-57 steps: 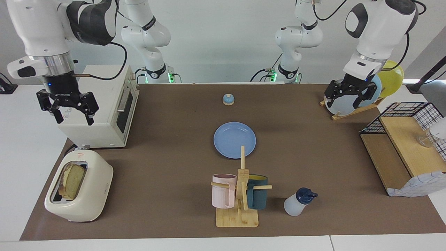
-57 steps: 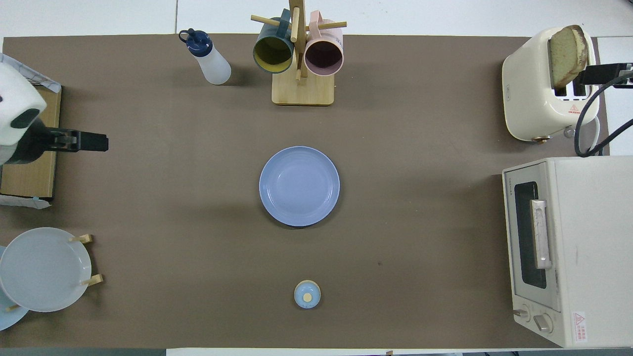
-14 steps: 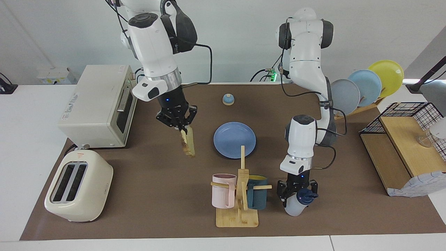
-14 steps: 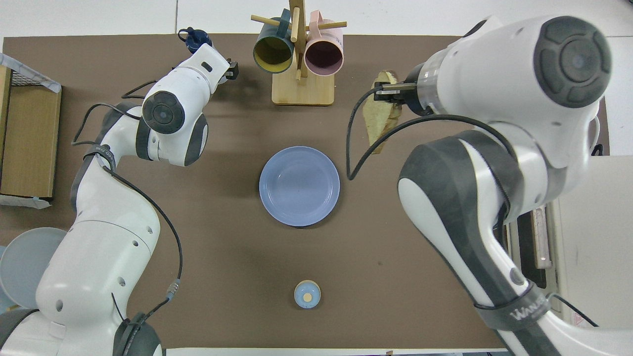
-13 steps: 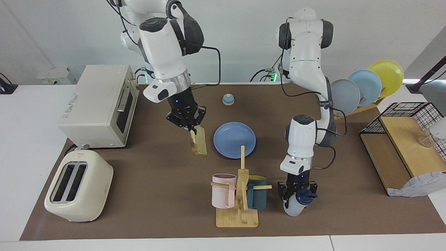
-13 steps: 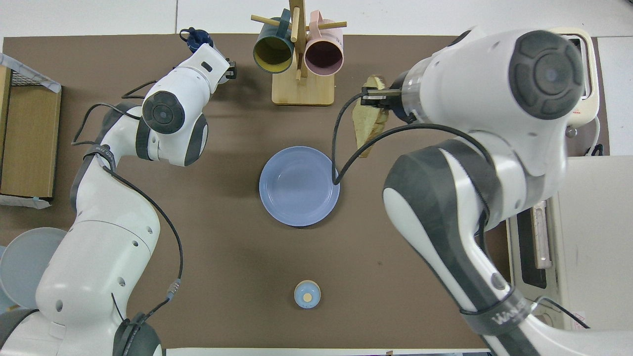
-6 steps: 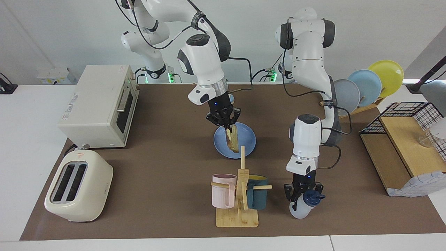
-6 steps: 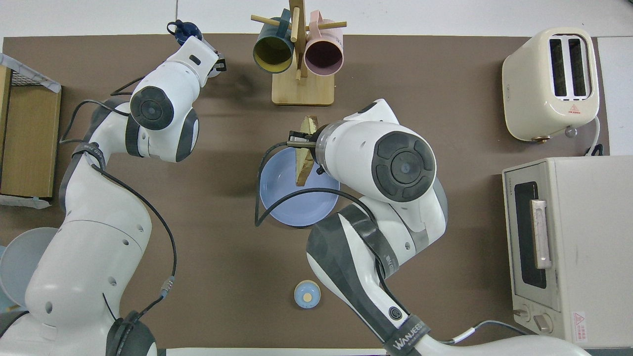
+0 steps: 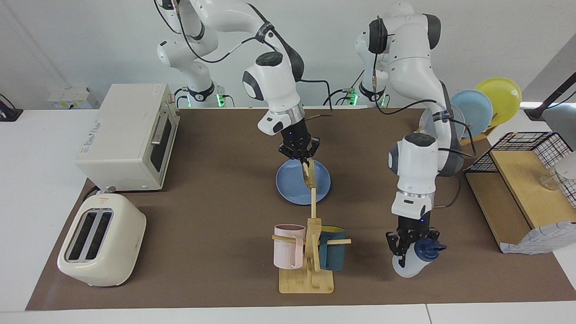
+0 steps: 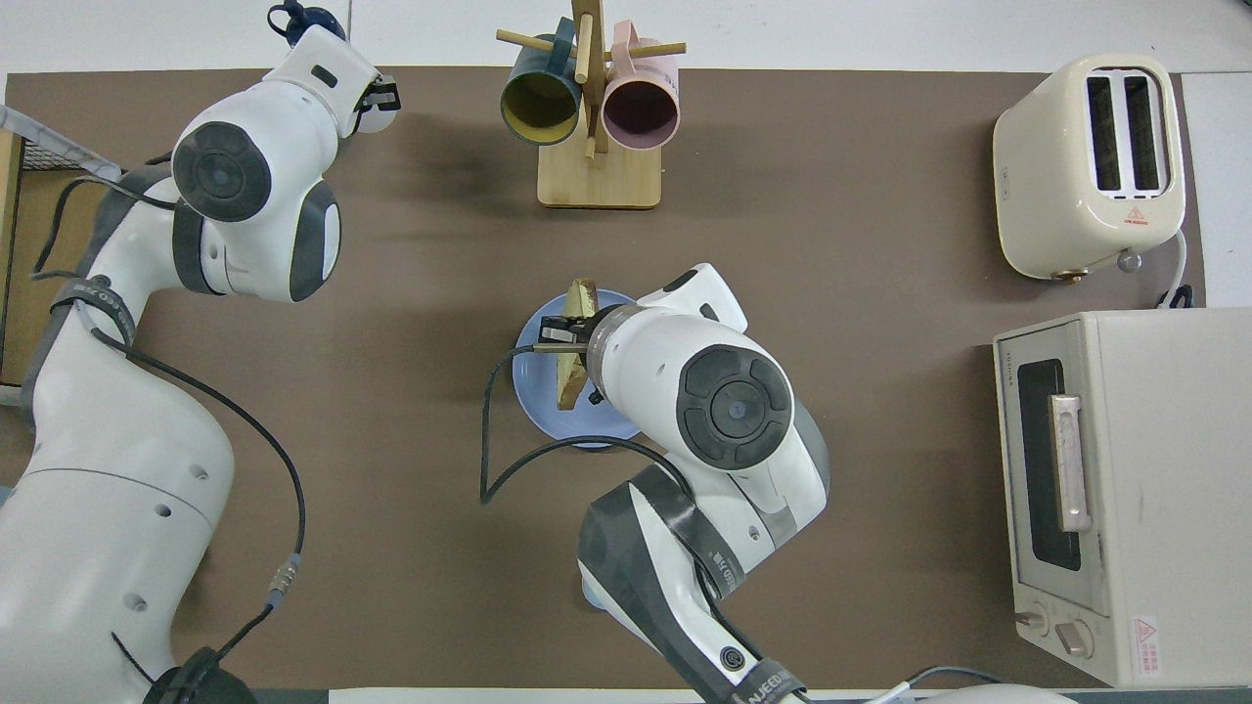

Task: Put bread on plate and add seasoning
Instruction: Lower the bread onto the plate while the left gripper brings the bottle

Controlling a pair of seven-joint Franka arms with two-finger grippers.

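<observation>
Facing view: right gripper [image 9: 306, 159], clamped on the bread [image 9: 308, 175], had carried it from beside the plate [image 9: 288, 182] to hang over it, ready to lower. Left gripper [image 9: 407, 245] had closed around the seasoning [image 9: 411, 263] and lifted it off the table.

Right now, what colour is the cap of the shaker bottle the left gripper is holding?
Dark navy blue cap, clearest in the facing view.

- Right arm [image 10: 724, 411] covers the plate [image 10: 533, 391] from one to four o'clock, overhead.
- Bottle [image 10: 298, 20] mostly hidden under the left arm [image 10: 245, 186].
- Rack post crosses the bread [image 9: 308, 174], facing.
</observation>
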